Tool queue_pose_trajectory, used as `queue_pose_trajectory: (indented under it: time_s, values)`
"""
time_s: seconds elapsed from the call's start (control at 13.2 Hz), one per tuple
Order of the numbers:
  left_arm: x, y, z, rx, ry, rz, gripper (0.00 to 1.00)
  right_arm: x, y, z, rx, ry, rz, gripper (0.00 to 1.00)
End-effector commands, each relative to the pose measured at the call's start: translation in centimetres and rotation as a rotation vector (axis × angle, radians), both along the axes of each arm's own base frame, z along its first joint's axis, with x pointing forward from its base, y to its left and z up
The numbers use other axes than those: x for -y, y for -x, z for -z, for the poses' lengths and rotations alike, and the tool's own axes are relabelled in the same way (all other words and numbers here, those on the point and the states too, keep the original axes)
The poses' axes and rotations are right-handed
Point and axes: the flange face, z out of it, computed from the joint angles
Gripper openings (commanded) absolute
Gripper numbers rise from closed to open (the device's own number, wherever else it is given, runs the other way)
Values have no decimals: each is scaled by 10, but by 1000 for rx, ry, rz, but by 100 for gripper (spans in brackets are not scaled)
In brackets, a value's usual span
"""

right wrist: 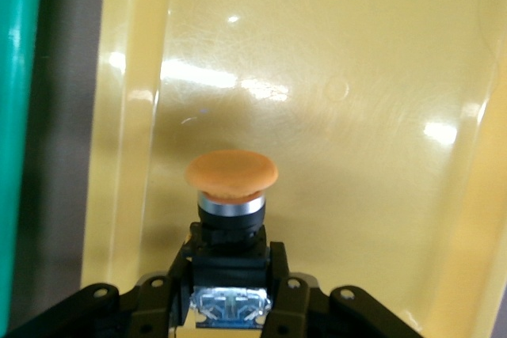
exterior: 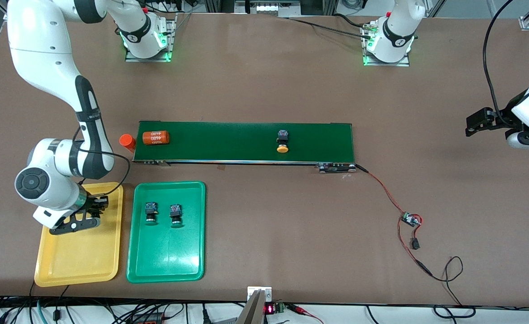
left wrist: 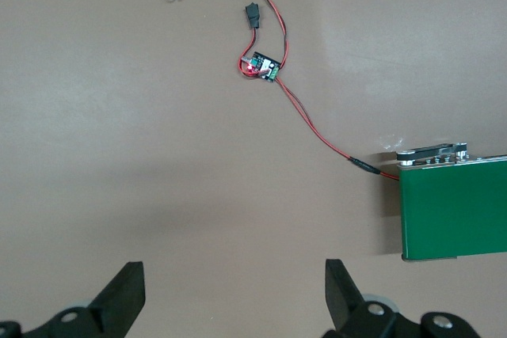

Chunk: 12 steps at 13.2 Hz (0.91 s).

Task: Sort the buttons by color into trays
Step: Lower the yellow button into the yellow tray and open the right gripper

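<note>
The right gripper (right wrist: 230, 294) clamps an orange button (right wrist: 230, 187) over the yellow tray (exterior: 82, 265), matching its color; two green buttons (exterior: 151, 212) lie in the green tray (exterior: 165, 265); another orange one (exterior: 282, 140) sits on the belt (exterior: 228, 141); the left gripper (left wrist: 234, 294) waits open

You cannot see the orange-capped button (right wrist: 230, 195) in the front view; the right end effector (exterior: 94, 211) hides it over the yellow tray (exterior: 79, 265).
</note>
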Motion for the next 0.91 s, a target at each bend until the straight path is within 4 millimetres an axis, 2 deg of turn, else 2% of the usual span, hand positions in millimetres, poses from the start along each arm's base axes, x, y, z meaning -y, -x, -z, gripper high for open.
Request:
queue_pose_trajectory:
  time_s: [0.0, 0.08, 0.15, 0.3, 0.53, 0.83]
  values:
    - [0, 1, -5, -10, -16, 17, 100, 9, -8, 14, 14, -11, -18, 2]
    - [1, 1, -5, -10, -16, 19, 100, 15, -8, 17, 21, -10, -27, 2]
    - [1, 1, -5, -10, -16, 19, 100, 13, -9, 20, 30, -18, -31, 12]
    - [0, 1, -5, -10, -16, 17, 100, 5, -9, 15, 31, -41, -13, 100]
    - [-1, 2, -6, -15, -16, 14, 100, -9, -6, -15, 4, -148, 57, 100]
    - [2, 4, -6, -28, -9, 11, 100, -51, 9, -91, -72, -201, 110, 100]
